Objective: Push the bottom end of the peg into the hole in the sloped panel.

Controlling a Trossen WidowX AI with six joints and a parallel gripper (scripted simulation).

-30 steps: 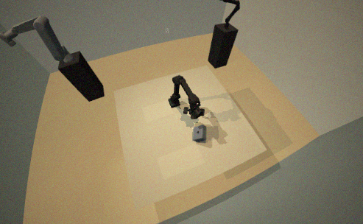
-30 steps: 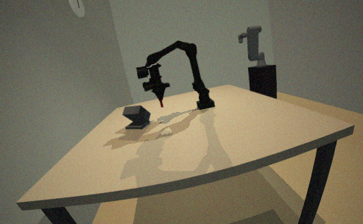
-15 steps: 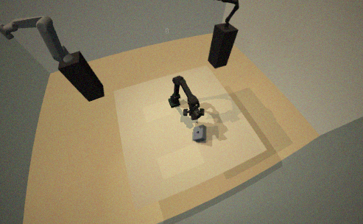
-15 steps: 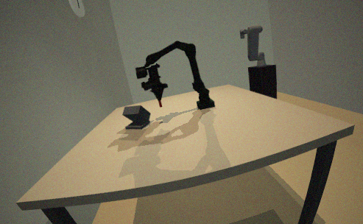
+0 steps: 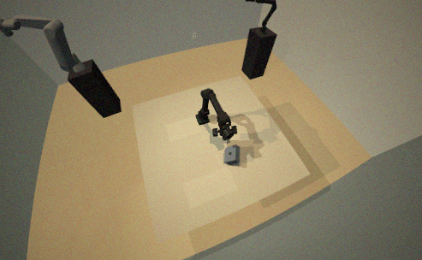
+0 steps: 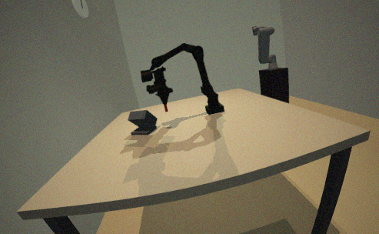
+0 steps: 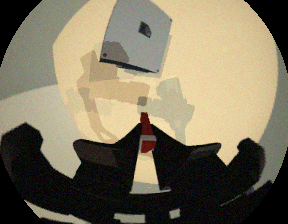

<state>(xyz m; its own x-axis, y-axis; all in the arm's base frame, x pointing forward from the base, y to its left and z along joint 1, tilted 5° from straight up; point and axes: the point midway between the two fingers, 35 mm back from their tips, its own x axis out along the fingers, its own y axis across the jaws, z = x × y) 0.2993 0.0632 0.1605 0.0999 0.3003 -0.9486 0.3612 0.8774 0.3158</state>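
Note:
My gripper [image 6: 164, 102] [image 7: 144, 125] is shut on a red peg [image 6: 166, 108] [image 7: 144, 119], whose lower end sticks out below the fingertips, above the table. A light grey band crosses the peg in the wrist view. The sloped grey panel [image 5: 234, 158] [image 6: 144, 117] [image 7: 127, 40] stands apart from the peg, beyond the fingers at the top of the wrist view. Its hole [image 5: 230, 153] [image 7: 145, 29] is dark and looks four-sided, turned relative to the wrist view. The peg's exact cross-section cannot be told, and the peg is not distinct in the top view.
The panel sits on a low base on the table [image 6: 227, 154], with the arm's shadows around it. Beyond the table stand black pedestals [image 5: 94, 89] [image 5: 258, 53] with other arms; one pedestal [image 6: 274, 85] shows in the exterior view.

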